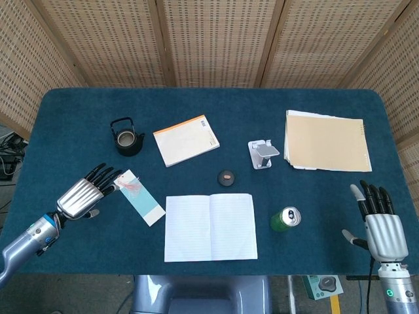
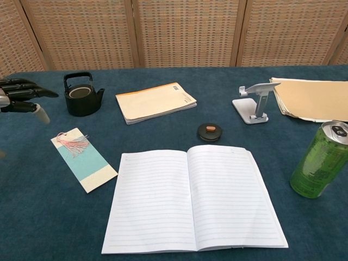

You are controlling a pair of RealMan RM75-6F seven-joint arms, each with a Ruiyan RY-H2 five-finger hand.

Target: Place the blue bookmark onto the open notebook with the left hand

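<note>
The blue bookmark (image 1: 139, 197) (image 2: 84, 159), pale blue with a white end and a pink tassel, lies flat on the blue table left of the open notebook (image 1: 209, 226) (image 2: 190, 200). My left hand (image 1: 87, 194) (image 2: 19, 97) hovers just left of the bookmark's tassel end with its fingers spread and nothing in it; the fingertips reach close to the bookmark's top corner. My right hand (image 1: 378, 221) is at the table's front right corner, fingers apart and holding nothing; the chest view does not show it.
A black teapot (image 1: 126, 137) stands behind the bookmark, with a closed orange-edged notepad (image 1: 186, 140) to its right. A small dark round lid (image 1: 226, 177), a grey phone stand (image 1: 263, 154), a stack of tan folders (image 1: 327, 141) and a green can (image 1: 285, 219) lie to the right.
</note>
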